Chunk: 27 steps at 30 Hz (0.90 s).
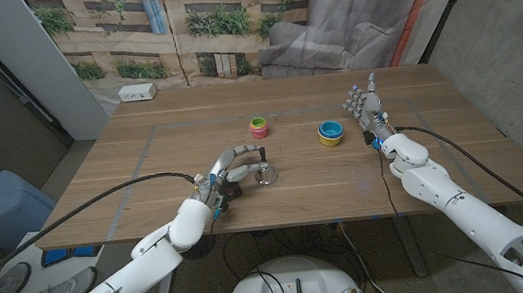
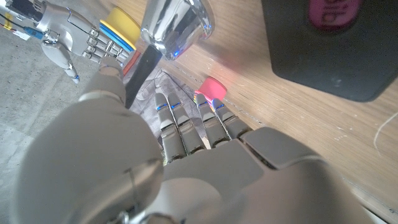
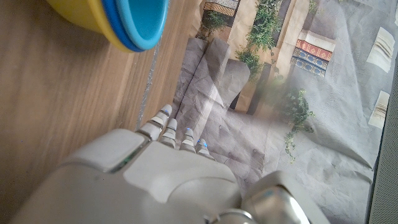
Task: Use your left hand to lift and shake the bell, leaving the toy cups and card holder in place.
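Bell (image 1: 265,170) sits near the middle of the wooden desk (image 1: 148,156), toward the front edge, its chrome body resting on the surface with a thin dark handle sticking up. Left hand (image 1: 232,161) is curved around it from the robot's left side, fingers arching over toward the handle. In the left wrist view the bell (image 2: 177,25) shows just beyond the fingers (image 2: 186,124), which are together and extended; whether thumb and finger have closed on the handle I cannot tell from either picture. The bell base looks to be on the desk, by my reading.

Right hand (image 1: 365,102) stands upright at the far right of the desk, fingers apart, holding nothing, just beside the yellow-and-blue toy cups (image 1: 330,133). The right wrist view shows the same stack (image 3: 118,22) close to that hand but not touching it. Pink-and-green toy cups (image 1: 259,127) stand behind the bell, apart from it. A dark block with a pink label (image 2: 329,43) lies on the desk in the left wrist view; possibly the card holder, not certain.

Progress judgement: approach done, grasp uncertain, and whether lift and shake are still to do or already done I cannot tell. Cups appear undisturbed.
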### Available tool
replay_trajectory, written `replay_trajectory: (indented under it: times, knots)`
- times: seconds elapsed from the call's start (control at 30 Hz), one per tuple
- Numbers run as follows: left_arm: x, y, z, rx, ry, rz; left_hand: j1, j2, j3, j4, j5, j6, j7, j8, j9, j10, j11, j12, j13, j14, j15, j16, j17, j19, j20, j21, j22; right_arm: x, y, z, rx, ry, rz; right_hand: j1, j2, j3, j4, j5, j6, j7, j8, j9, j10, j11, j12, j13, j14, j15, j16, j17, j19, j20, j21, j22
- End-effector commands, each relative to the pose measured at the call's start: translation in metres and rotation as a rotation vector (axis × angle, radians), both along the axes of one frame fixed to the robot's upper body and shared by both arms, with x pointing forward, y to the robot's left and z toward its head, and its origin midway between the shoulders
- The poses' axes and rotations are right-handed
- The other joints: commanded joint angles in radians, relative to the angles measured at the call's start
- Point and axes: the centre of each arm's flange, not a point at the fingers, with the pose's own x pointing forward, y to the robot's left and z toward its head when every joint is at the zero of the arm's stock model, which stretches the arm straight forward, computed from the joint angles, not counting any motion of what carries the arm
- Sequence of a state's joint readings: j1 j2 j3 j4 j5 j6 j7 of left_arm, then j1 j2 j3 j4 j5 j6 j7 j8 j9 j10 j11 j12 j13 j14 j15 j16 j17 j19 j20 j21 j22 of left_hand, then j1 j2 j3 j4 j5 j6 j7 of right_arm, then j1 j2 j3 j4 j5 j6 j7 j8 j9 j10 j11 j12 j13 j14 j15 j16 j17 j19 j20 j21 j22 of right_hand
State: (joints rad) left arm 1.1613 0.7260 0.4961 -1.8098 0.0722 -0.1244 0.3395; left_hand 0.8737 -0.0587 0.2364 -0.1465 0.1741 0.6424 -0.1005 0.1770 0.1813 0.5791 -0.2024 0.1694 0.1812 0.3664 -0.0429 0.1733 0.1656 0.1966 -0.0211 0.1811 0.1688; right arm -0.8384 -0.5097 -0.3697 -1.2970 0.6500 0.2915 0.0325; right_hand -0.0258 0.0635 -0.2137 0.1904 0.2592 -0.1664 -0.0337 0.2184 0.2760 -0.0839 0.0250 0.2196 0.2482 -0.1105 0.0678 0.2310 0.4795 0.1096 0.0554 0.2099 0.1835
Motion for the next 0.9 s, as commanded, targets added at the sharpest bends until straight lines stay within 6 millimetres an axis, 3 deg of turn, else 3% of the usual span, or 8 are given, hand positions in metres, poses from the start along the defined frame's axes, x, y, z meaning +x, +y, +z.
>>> replay_trajectory:
  times: [0.03,0.27,0.5,0.73,0.9]
  knots:
    - [0.005,0.009,0.006,0.024,0.025,-0.048,-0.036,-0.005,-0.013,0.005,0.005,-0.054,0.006,0.001,0.001,-0.069,0.011,0.001,-0.001,-0.053,-0.042,-0.004,0.001,-0.042,-0.009,-0.004,0.0,0.0,0.001,0.0,0.0,0.0,0.0,0.003,0.097,-0.006,-0.001,0.007,-0.01,0.0,0.006,0.003,-0.004,-0.001,0.005,0.002,-0.004,-0.001,0.003,0.004,0.006,0.0,0.005,0.003]
    - [0.007,0.019,0.009,-0.012,0.088,-0.119,-0.07,-0.007,-0.023,0.012,0.004,-0.097,0.018,0.003,0.0,-0.121,0.042,0.004,-0.002,-0.107,-0.025,-0.005,0.001,-0.08,-0.002,-0.006,0.0,0.0,0.0,0.0,0.0,0.0,0.0,0.003,0.097,-0.006,-0.001,0.007,-0.01,0.0,0.006,0.003,-0.004,-0.001,0.005,0.002,-0.004,-0.001,0.003,0.004,0.006,-0.001,0.005,0.003]
    - [0.004,0.03,0.023,-0.058,0.072,-0.171,-0.117,0.008,-0.031,0.026,0.004,-0.137,0.049,0.005,-0.002,-0.174,0.077,0.008,-0.002,-0.148,0.0,-0.001,0.002,-0.11,0.011,-0.003,0.0,0.0,0.0,0.0,0.0,0.0,0.0,0.003,0.097,-0.006,-0.001,0.007,-0.01,0.0,0.006,0.003,-0.004,-0.002,0.005,0.002,-0.004,-0.002,0.003,0.004,0.006,0.0,0.005,0.003]
    - [0.007,0.04,0.032,-0.103,0.072,-0.202,-0.139,0.016,-0.034,0.032,0.003,-0.13,0.055,0.008,-0.004,-0.181,0.094,0.01,-0.003,-0.146,-0.003,0.002,0.002,-0.112,-0.015,-0.001,-0.001,0.0,0.0,0.0,0.0,0.0,0.0,0.003,0.097,-0.006,-0.001,0.007,-0.009,0.001,0.006,0.003,-0.004,0.001,0.005,0.002,-0.003,-0.001,0.003,0.004,0.006,0.0,0.005,0.003]
    - [0.012,0.049,0.038,-0.144,0.067,-0.208,-0.155,0.019,-0.038,0.037,0.002,-0.143,0.056,0.004,-0.004,-0.2,0.097,0.007,-0.003,-0.155,-0.003,0.001,0.002,-0.113,-0.016,0.0,-0.001,0.0,0.0,0.0,0.0,0.0,0.0,0.003,0.097,-0.006,-0.001,0.007,-0.01,0.001,0.006,0.003,-0.003,0.0,0.005,0.002,-0.003,-0.002,0.003,0.004,0.006,0.0,0.005,0.003]
